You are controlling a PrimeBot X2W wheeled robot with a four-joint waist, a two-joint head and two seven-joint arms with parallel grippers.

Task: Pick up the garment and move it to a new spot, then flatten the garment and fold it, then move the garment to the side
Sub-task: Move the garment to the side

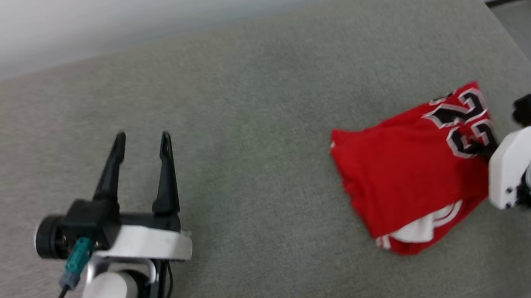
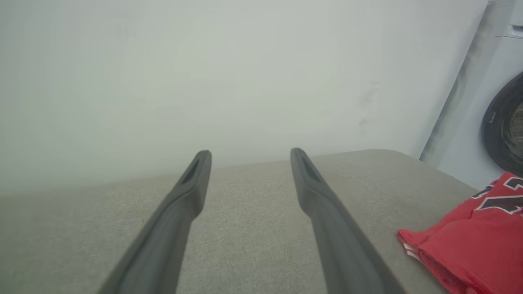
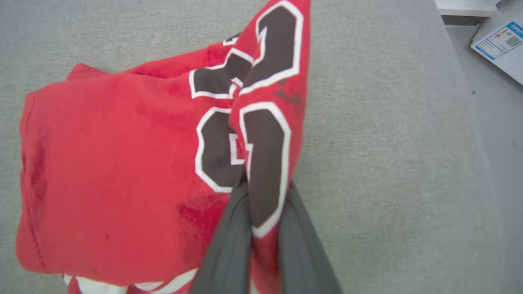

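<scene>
Lying where, the garment (image 1: 405, 176)? (Chief)
At three o'clock on the grey pad (image 1: 254, 121) in the head view, as a folded red bundle. Black, white-edged numerals show at its two o'clock end and a white striped sleeve edge at its six o'clock. (Inspector)
Right gripper? (Chief)
The right gripper (image 3: 263, 192) is clamped on the garment. In the right wrist view, both fingers pinch a raised ridge of the printed cloth. (Inspector)
Left gripper? (Chief)
The left gripper (image 1: 144, 142) is at eight o'clock in the head view, well apart from the garment, fingers spread wide, nothing between them. (Inspector)
Surroundings? (Chief)
A white wall (image 2: 204, 81) stands at twelve o'clock beyond the pad, and a washer (image 2: 504, 122) at three o'clock in the left wrist view. (Inspector)
</scene>
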